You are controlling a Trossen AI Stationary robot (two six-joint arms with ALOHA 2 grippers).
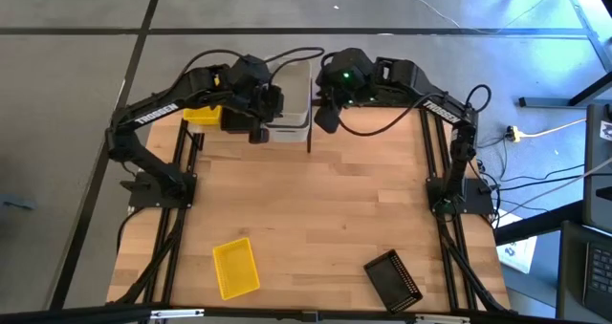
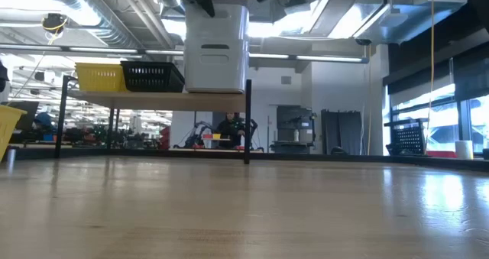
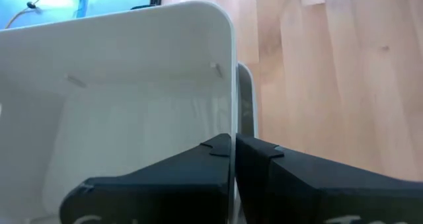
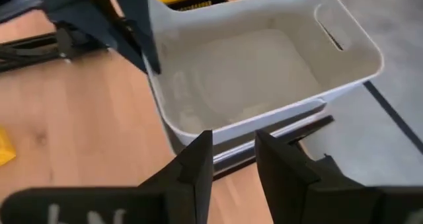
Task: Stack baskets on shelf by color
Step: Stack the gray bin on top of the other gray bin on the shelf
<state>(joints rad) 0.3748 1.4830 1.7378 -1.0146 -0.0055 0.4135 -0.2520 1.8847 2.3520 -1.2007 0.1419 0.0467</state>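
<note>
Two white baskets (image 2: 216,49) stacked at the shelf's (image 2: 153,100) divider end, beside a black basket (image 2: 153,76) and a yellow basket (image 2: 100,77). Left gripper (image 3: 232,148) pinched tight on the top white basket's wall. Right gripper (image 4: 232,159) partly open, empty, hovering just beside that same stack. Biggest worry: dragging the top bin askew on release, tipping the stack off the shelf edge. Next: clipping the divider post (image 1: 309,133) on retreat. Lesser: arms brushing each other, being so close. Loose yellow basket (image 1: 235,267) and loose black basket (image 1: 393,278) waiting at the near table edge.
</note>
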